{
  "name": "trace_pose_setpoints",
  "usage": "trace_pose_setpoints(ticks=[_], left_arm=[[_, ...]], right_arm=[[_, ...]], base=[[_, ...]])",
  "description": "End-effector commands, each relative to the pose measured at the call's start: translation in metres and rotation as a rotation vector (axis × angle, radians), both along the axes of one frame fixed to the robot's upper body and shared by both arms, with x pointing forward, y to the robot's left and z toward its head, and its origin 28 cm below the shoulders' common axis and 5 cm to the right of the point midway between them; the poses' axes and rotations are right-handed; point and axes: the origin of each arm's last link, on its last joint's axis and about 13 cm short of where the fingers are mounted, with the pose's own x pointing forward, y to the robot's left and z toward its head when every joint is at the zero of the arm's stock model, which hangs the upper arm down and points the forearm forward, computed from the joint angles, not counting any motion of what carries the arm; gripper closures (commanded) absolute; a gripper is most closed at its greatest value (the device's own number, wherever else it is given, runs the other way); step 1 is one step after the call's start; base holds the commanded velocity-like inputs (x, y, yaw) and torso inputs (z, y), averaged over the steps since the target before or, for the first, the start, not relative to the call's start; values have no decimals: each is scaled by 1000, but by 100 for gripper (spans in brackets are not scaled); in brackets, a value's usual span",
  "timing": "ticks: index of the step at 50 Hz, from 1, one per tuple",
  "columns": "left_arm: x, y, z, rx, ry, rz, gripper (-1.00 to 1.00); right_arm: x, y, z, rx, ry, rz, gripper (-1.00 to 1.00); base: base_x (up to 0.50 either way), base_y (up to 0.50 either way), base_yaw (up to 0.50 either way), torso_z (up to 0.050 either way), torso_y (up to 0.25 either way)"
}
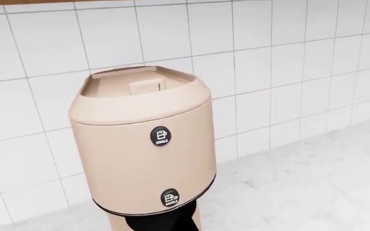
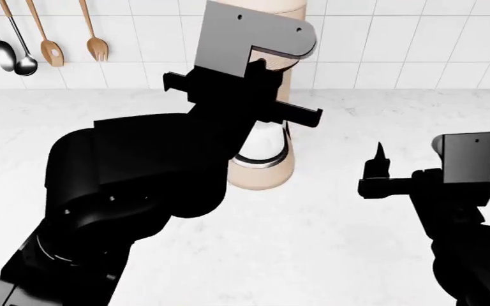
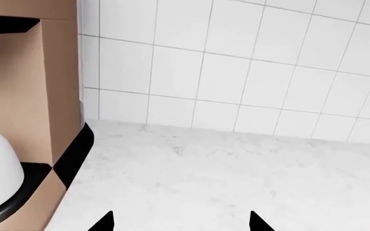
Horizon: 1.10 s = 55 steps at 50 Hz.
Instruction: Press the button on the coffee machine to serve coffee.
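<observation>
A kitchen: white wall tiles (image 2: 381, 44), a pale marble table (image 2: 330, 242), a beige coffee machine (image 1: 143, 144), and spoons (image 2: 23, 38) hanging on the wall.

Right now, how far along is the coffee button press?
Done: a white cup sits under the coffee machine, and the left arm is raised in front of it. In hand: the left wrist view faces the two dark front buttons; no fingertip shows touching either. Left: the press itself. The right gripper waits open beside the machine.

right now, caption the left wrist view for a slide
Beige coffee machine seen close up, two dark buttons on its front, white tiled wall behind.
</observation>
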Motion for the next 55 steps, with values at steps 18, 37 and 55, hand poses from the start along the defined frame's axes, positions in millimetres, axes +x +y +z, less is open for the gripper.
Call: trace_pose_setpoints(ticks=[18, 37, 55], left_arm=[[16, -2, 1, 8, -4, 30, 100], [27, -5, -7, 30, 15, 34, 100], [34, -8, -12, 36, 26, 43, 100]], right_arm=[[2, 1, -4, 6, 14, 7, -100], [2, 2, -3, 5, 15, 6, -100], [3, 2, -7, 10, 20, 7, -100]], base=[[0, 0, 0, 0, 0], [0, 0, 0, 0, 0], [0, 0, 0, 0, 0]])
